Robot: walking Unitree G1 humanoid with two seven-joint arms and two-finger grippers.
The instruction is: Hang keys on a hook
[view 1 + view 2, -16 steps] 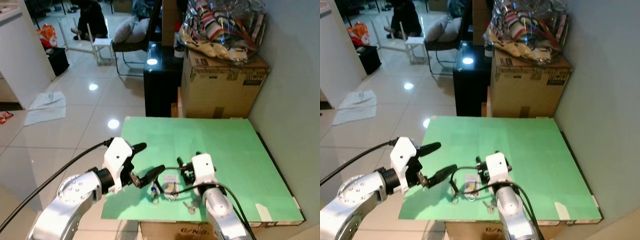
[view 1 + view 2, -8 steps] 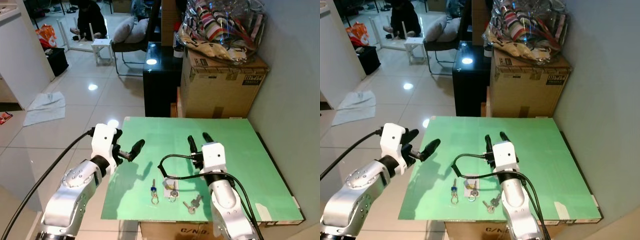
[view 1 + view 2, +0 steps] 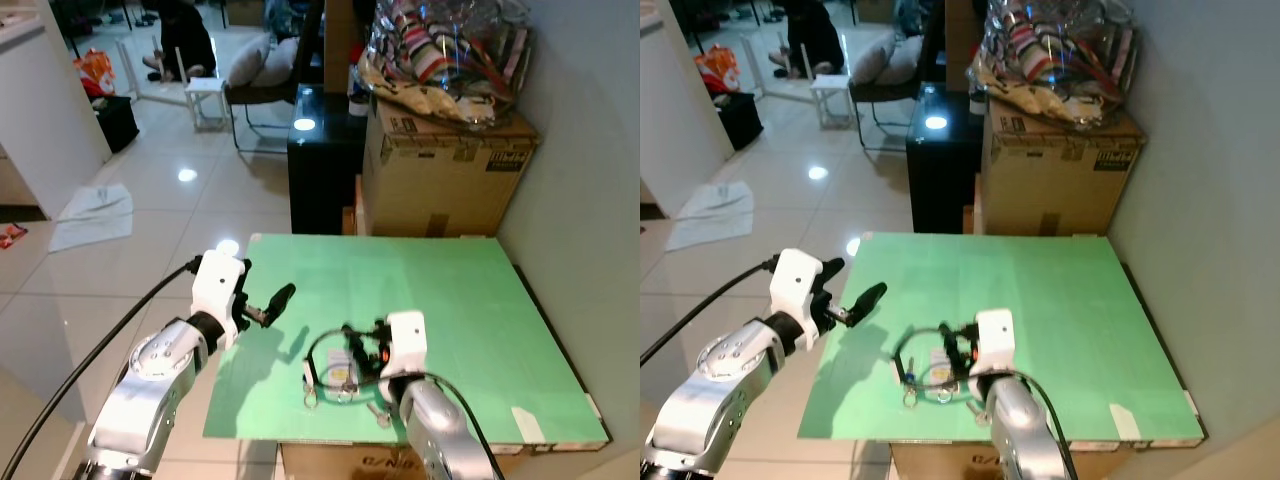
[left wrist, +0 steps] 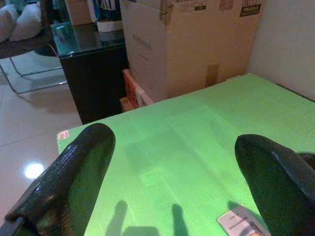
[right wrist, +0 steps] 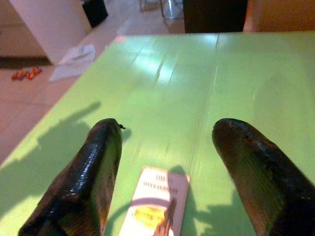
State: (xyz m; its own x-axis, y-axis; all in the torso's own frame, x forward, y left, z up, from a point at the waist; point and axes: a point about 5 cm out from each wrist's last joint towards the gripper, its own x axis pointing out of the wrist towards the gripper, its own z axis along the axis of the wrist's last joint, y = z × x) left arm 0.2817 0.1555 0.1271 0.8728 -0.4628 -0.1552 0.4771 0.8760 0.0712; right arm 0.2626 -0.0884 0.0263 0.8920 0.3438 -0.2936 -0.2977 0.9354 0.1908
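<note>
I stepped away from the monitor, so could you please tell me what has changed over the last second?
The right gripper, raised half a second ago, has come back down over the white tag and keys, fingers open, holding nothing. The left gripper drew back a second ago and now hovers open at the green board's left edge. The keys stayed on the board.

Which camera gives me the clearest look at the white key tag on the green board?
The right wrist view: the white key tag lies close, between the open fingers of the right gripper, print visible. The left wrist view catches only its corner at the frame edge. In the eye views it is small, partly behind the gripper.
</note>
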